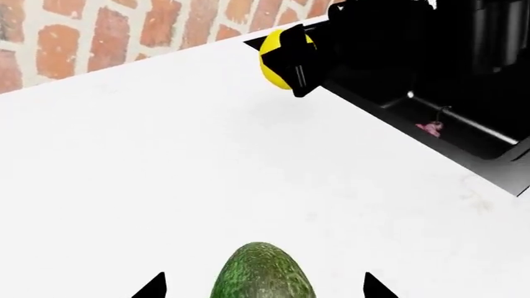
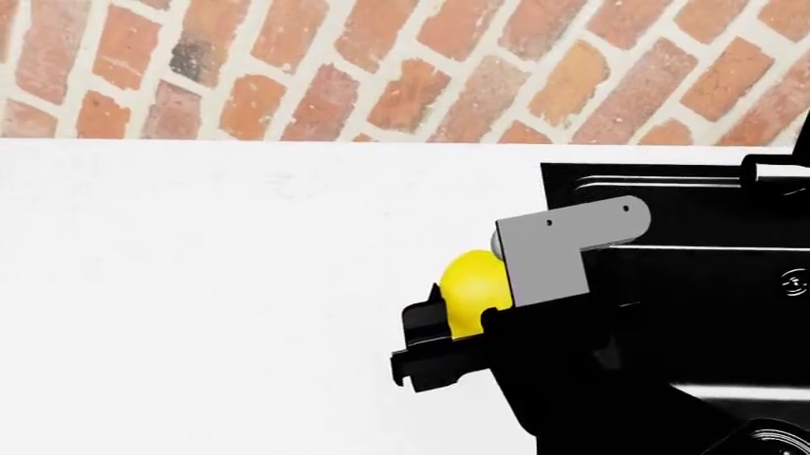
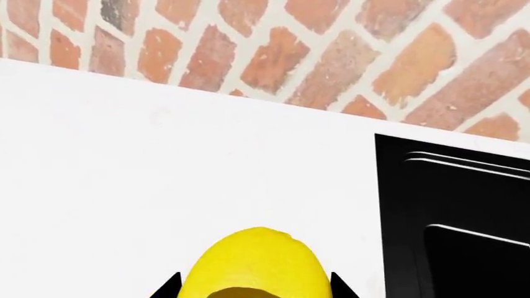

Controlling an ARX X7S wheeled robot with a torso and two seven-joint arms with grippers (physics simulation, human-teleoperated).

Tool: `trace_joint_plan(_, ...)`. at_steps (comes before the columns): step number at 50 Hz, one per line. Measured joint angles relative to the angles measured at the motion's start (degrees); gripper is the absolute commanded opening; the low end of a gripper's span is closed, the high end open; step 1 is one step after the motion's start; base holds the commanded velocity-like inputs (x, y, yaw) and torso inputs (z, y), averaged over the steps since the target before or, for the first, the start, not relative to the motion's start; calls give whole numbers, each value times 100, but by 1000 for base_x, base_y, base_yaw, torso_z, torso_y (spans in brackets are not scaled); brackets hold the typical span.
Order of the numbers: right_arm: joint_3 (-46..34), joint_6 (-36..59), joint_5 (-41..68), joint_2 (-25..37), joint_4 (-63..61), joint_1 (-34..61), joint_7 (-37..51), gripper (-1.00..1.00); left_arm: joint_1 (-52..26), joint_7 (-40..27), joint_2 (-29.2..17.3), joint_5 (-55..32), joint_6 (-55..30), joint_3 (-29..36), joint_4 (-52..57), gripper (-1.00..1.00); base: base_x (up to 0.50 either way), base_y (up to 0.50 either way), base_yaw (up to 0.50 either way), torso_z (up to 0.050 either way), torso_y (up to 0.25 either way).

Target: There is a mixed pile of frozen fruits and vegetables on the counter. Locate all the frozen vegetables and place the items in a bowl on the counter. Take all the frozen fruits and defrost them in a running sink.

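Observation:
In the left wrist view the dark green bumpy avocado [image 1: 263, 273] lies on the white counter [image 1: 166, 174] between the tips of my left gripper [image 1: 263, 289]. That gripper is open, with a clear gap on each side. My right gripper [image 3: 255, 287] is shut on the yellow lemon [image 3: 252, 261], its tips pressed to both sides. The lemon also shows in the head view [image 2: 472, 282] and the left wrist view [image 1: 272, 59], right at the edge of the black sink [image 1: 431, 105]. Small purple-red grapes [image 1: 429, 128] lie in the sink. The bowl is out of view.
A red brick wall [image 2: 379, 66] runs along the back of the counter [image 2: 190, 284]. The sink [image 2: 658, 190] is at the right, partly hidden by my right arm [image 2: 658, 360]. The sink rim also shows in the right wrist view [image 3: 455, 217].

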Motion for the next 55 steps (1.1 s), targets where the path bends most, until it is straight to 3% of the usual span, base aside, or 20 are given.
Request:
trace_joint_plan(14,-155,-129,-124,81,-42,-126,-66,-100,236,1113,77,1475,-126,204,15,100,0,0,0,0,0)
trace_joint_plan(24,-174,-143,-108,131,-128,-188,-60,-100,728,2570,-539,3861,1033,1568,-92,100,0,0,0,0,0)
trace_joint_plan(34,-167,-174,-79,158,-161,-255,-59,-100,858,3161,-785,4900,1569,2205,-279,100,0,0,0,0,0)
trace_joint_plan(35,-166,-179,-77,160,-161,-261,-59,-100,856,3184,-795,4944,1597,2240,-292,-100,0,0,0,0,0)
trace_joint_plan(46,-159,-229,-61,180,-165,-328,-63,-100,715,3212,-872,5046,1694,2455,-312,-100,0,0,0,0,0)
trace_joint_plan(55,37,-214,67,314,-555,-422,130,-100,259,2540,-1068,4189,1744,2260,-253,-100,0,0,0,0,0)
